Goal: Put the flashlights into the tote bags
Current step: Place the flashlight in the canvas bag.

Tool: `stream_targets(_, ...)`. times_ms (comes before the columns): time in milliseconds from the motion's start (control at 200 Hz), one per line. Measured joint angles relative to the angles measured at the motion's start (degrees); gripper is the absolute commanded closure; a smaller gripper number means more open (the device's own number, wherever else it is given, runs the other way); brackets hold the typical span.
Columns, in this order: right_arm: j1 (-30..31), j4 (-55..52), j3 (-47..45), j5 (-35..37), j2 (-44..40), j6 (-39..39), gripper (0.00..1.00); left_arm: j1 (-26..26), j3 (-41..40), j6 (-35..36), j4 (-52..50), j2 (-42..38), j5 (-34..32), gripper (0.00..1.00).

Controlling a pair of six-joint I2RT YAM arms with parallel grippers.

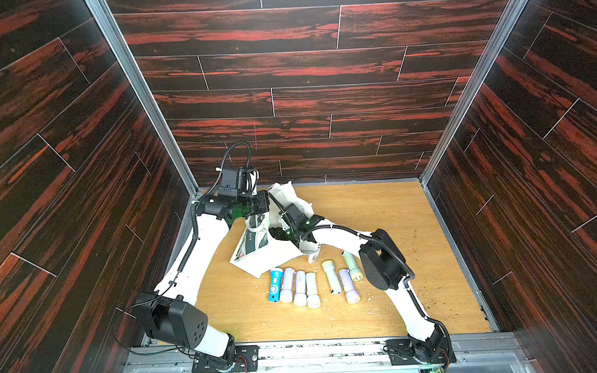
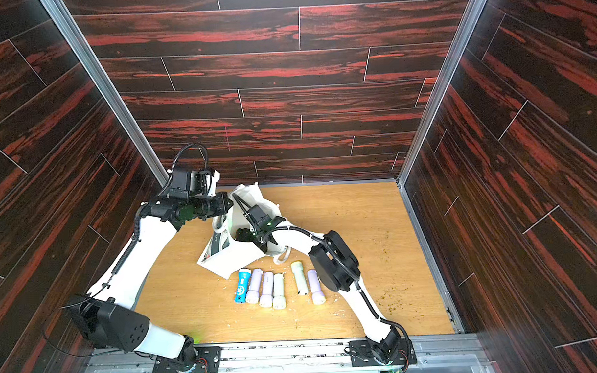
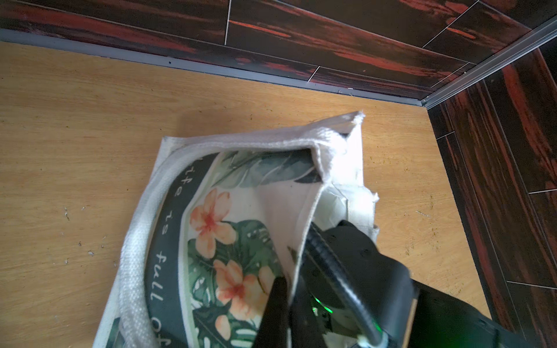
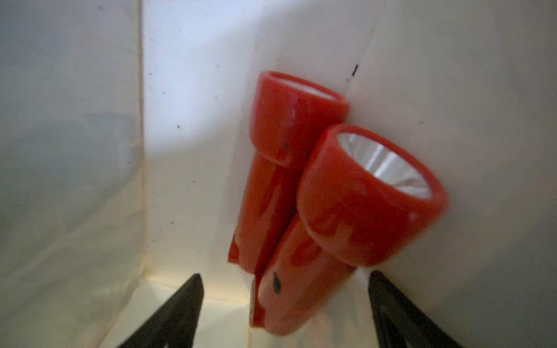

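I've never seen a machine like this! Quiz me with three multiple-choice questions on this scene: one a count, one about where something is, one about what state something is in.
1. How many loose flashlights lie on the table outside the tote bag?
A. four
B. ten
C. seven

2. Where are the two red flashlights?
A. on the table
B. inside the tote bag
C. nowhere in view

3. How does the right claw stand?
A. open
B. shut on a red flashlight
C. shut on cloth

Answers:
1 C: a top view shows seven lying in front of the bag, one of them blue.
2 B: the right wrist view shows both lying against the bag's pale lining.
3 A: its fingers stand wide apart and do not press the flashlight between them.
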Motion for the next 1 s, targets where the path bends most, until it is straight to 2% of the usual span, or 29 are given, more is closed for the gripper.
stream_targets(566,-0.3,0.4,-10.5,5.4,-13.3,-2.5,0.11,0.0,-0.1,0.1,-0.1,0.0,-0.1,1.00)
stream_targets(767,-0.4,0.2,-11.8,8.1,-17.2,-4.0,0.08,0.0,-0.6,0.5,0.1,-0.2,0.1,1.00)
stream_targets(997,-0.4,0.6,-17.0,11.5,-26.7,-5.7,0.03,0.0,-1.0,0.7,0.1,-0.7,0.1,1.00)
